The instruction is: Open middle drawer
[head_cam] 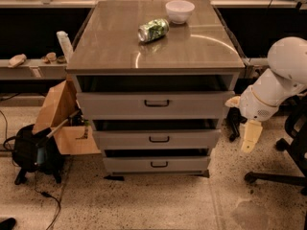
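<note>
The middle drawer (192, 139) is a wide light-grey front with a small black bar handle (159, 139). It sits between the taller top drawer (192, 104) and the bottom drawer (187, 164) of a grey cabinet. A dark gap shows above each front. My gripper (251, 136) hangs pale and downward from the white arm (276, 83). It is right of the cabinet, at the middle drawer's height, apart from its right edge and far from the handle.
A green can (153, 30) lies on the cabinet top (105, 47), and a white bowl (180, 11) stands there too. A cardboard box (60, 116) and a black bag (31, 152) sit on the floor to the left. A black chair base (283, 174) stands to the right.
</note>
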